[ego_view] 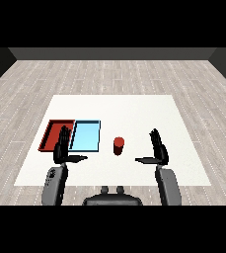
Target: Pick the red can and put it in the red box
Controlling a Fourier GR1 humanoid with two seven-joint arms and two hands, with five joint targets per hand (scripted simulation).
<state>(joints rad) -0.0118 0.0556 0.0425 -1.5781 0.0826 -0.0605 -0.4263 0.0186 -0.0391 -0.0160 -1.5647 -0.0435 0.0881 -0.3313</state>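
A small red can (118, 146) stands upright on the white table (134, 113), just right of the light blue tray (85, 136). The red tray (53, 133) lies at the left, touching the blue one. My right hand (158, 149) is to the right of the can, a short gap away, with straight fingers and the thumb pointing left toward it. My left hand (62, 148) hovers over the near edge of the two trays, fingers straight, thumb pointing right. Neither hand holds anything.
The table's white top extends well beyond the trays to the back and right. A grey wooden floor surrounds the table.
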